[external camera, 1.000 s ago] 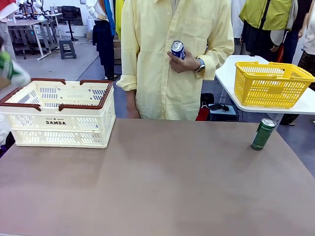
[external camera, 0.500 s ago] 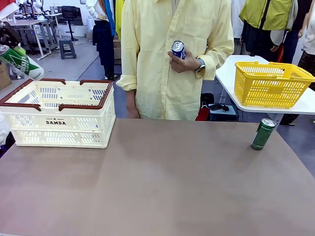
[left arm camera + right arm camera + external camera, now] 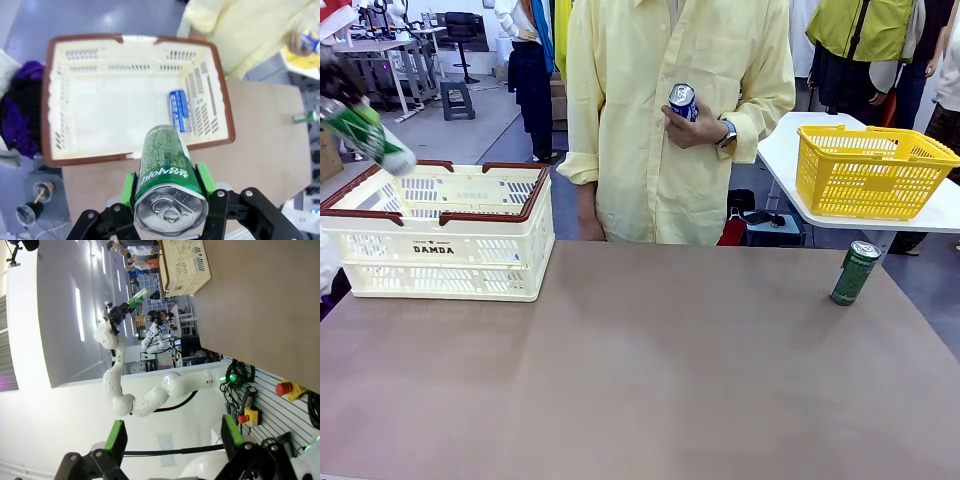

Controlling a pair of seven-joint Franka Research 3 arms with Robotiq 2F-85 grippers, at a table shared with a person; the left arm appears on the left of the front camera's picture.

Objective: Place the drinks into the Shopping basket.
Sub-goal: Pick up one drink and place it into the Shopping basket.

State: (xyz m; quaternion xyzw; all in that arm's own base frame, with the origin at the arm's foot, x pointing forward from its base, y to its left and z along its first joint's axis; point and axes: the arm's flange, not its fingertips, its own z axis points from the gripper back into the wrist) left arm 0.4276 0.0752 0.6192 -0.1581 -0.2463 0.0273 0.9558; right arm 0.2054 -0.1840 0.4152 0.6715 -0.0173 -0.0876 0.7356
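Note:
My left gripper hangs above the left rim of the Shopping basket, shut on a green-and-white can that tilts down toward the basket. In the left wrist view the green pads clamp that can over the cream basket, where a blue can lies on its side near the right wall. A slim dark green can stands at the table's far right. The person holds a blue-and-white can at chest height. My right gripper is open and holds nothing.
A bright yellow mesh basket sits on a white side table at the right. The person in a yellow shirt stands at the far edge. The brown tabletop stretches wide between the basket and the dark green can.
My left gripper has carried the green-and-white can across from the left edge to above the basket's left rim, tipping it downward. The person, the dark green can and the right gripper have not moved.

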